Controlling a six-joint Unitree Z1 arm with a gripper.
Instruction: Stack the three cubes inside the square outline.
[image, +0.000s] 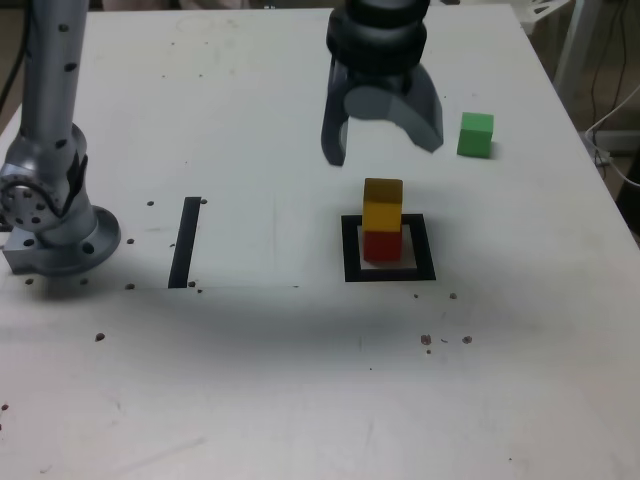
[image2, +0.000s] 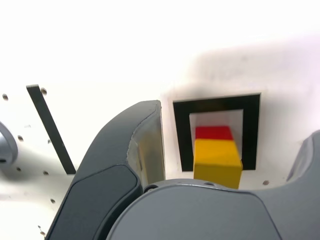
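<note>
Two cubes sitting stacked, yellow cube (image: 382, 203) on red cube (image: 381, 244); pincer (image: 382, 140) hovering above, spread wide, empty; green cube (image: 476, 134) lying toward exterior view's right.

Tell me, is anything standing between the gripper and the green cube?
Nothing visible does. The open gripper hangs above the yellow cube, and the green cube sits apart toward the exterior view's right, with only bare table between them.

A speckled matte white tabletop (image: 250, 380) is filling the view; white cables (image: 612, 125) are hanging beyond its edge.
</note>
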